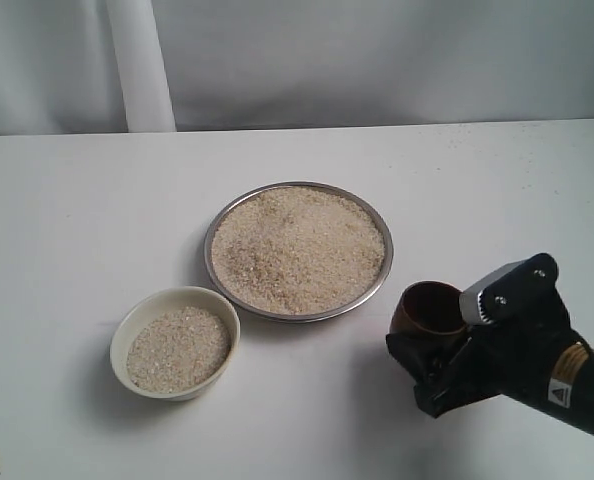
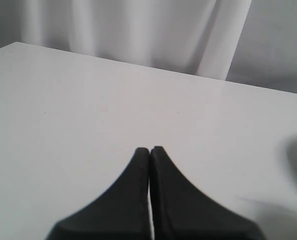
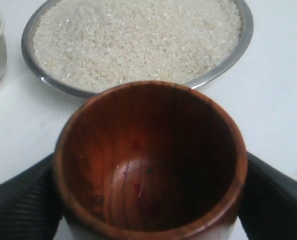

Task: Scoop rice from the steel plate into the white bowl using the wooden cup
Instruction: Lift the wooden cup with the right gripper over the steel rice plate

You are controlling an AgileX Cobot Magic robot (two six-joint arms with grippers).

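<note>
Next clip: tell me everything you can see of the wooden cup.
The wooden cup is small, rounded and handleless, of dark reddish-brown wood with a glossy, darker inside. It is empty, mouth up. The right gripper holds it by both sides. It is right of the steel plate in the exterior view, apart from its rim. Whether it touches the table cannot be told.

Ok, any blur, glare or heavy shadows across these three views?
Exterior view: soft even light, faint shadows by the white bowl and steel plate. Left wrist view: the shut claw is featureless black. Right wrist view: wooden cup slightly soft, rice sharper.
</note>
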